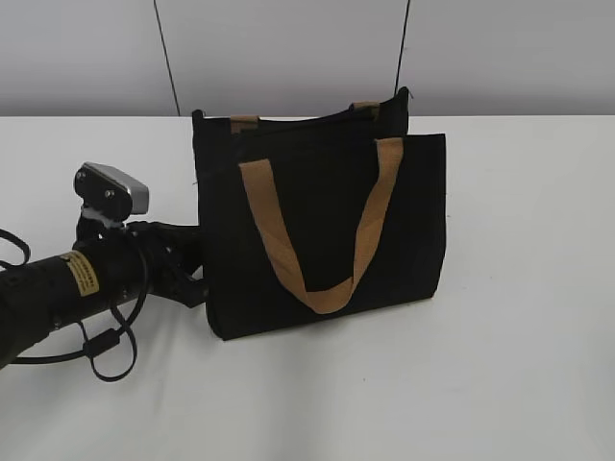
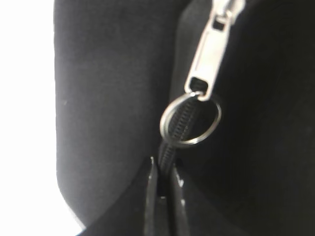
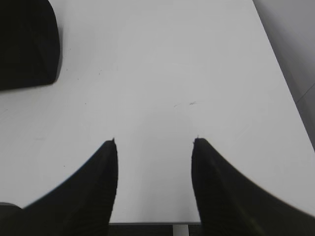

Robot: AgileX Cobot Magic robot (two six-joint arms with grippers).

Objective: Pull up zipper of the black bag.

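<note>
One arm does the close work here: the left gripper [image 2: 165, 179] is pressed against the left side of the black bag [image 1: 322, 216], its fingertips [image 2: 153, 172] drawn nearly together around the dark line of the zipper [image 2: 172, 135]. Whether they actually pinch the tape cannot be told from the wrist view. Just beyond the tips, toward one o'clock, hangs the silver ring [image 2: 190, 119], and above it the metal pull [image 2: 211, 46], its long axis running from seven o'clock to one o'clock and continuing the line of the teeth. The ring sits near the fingers but apart from them, so the coming move looks to turn on closing that short gap along the zipper's own line. In the exterior view the bag stands upright at the table's [image 1: 519, 375] centre, tan handles [image 1: 322, 226] draped down its front. The right gripper [image 3: 153, 162] hovers spread wide over bare table, holding nothing, the bag's corner off at ten o'clock, well apart.
</note>
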